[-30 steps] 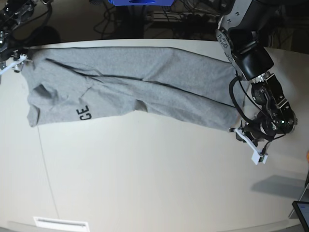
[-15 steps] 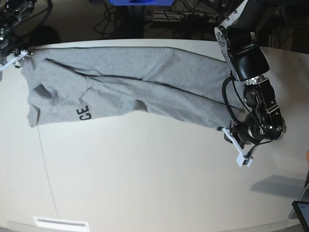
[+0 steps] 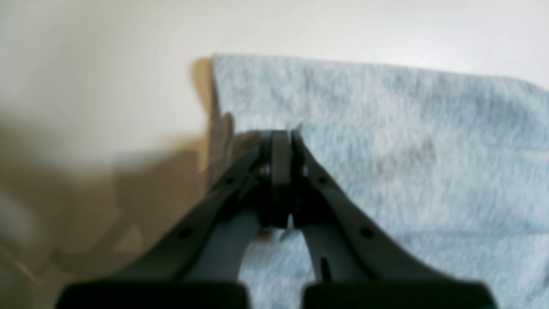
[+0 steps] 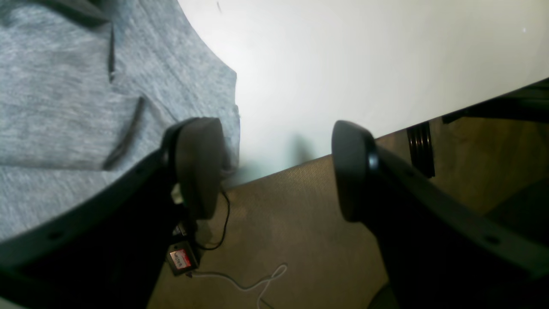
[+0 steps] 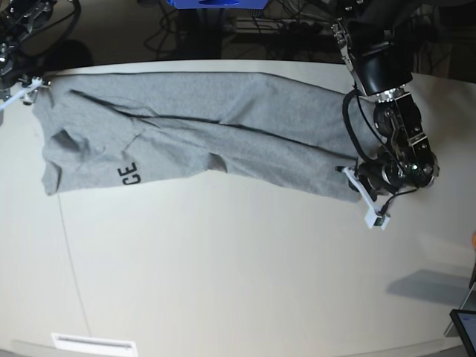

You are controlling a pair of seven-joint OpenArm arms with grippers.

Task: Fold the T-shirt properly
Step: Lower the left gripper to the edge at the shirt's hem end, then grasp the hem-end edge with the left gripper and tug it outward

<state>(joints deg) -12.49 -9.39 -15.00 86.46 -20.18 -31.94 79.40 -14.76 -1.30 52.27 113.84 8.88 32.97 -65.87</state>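
The grey T-shirt (image 5: pixel 201 134) lies stretched out across the back half of the table, folded lengthwise, with the black letters "CE" (image 5: pixel 130 175) showing near its left end. My left gripper (image 5: pixel 355 186) sits at the shirt's right end by the near corner. In the left wrist view the left gripper (image 3: pixel 281 134) is shut, its tips over the T-shirt (image 3: pixel 407 150) just inside the cloth's edge; I cannot see any cloth pinched. My right gripper (image 4: pixel 274 171) is open at the table's edge, one finger (image 4: pixel 197 167) over the T-shirt (image 4: pixel 64 107), nothing held. In the base view the right gripper (image 5: pixel 22 91) is at the shirt's far left corner.
The off-white table (image 5: pixel 223 282) runs wide in front of the shirt. A white label strip (image 5: pixel 93 343) lies near the front left edge, a dark screen (image 5: pixel 465 327) at the front right. Cables and a blue object (image 5: pixel 216 3) sit behind the table. Floor with a cable (image 4: pixel 240 283) lies below the right gripper.
My left arm has moved up and to the left, bringing its shut gripper from the bare table onto the shirt's right near corner. The shirt and the right arm have hardly moved.
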